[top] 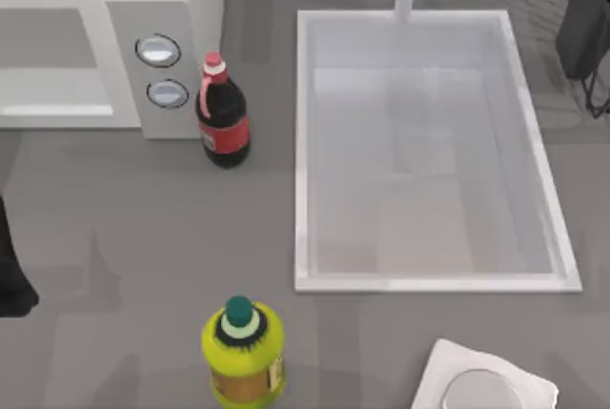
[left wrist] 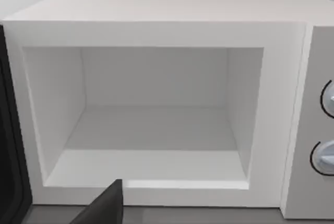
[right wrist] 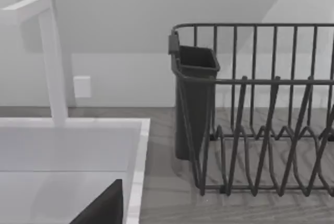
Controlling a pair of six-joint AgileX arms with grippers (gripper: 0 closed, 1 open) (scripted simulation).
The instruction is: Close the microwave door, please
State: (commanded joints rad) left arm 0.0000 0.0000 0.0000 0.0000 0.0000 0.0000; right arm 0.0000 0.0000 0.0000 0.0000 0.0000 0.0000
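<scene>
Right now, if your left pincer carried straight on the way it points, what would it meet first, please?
Judging by the left wrist view, the left pincer faces the open cavity of the microwave. It would probably cross the lower front sill and enter the cavity, reaching the back wall, though depth is unclear.

Matt white microwave [left wrist: 156, 20]; dark wire rack [right wrist: 261, 109]

A white microwave [top: 105, 9] with grey panel and silver dials [top: 158, 51] is seen beside a dark red-capped, red-labelled bottle [top: 222, 115], a yellow green-capped bottle [top: 243, 352] and a white sink [top: 305, 142].
</scene>
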